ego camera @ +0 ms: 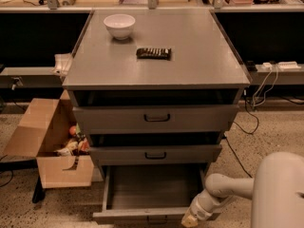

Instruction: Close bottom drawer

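Observation:
The bottom drawer [142, 216] of the grey cabinet [156, 75] is pulled far out, showing its plain grey tray. Its shallow front runs along the lower edge of the view and its handle is barely visible there. My arm comes in from the lower right, and the gripper [191, 217] sits against the right end of the drawer's front. The middle drawer [156, 154] and the top drawer [156, 118] above stand slightly out.
A white bowl [119, 25] and a dark flat object [154, 53] lie on the cabinet top. An open cardboard box [50, 146] with items stands on the floor to the left. Cables and a power strip [278, 66] lie at the right.

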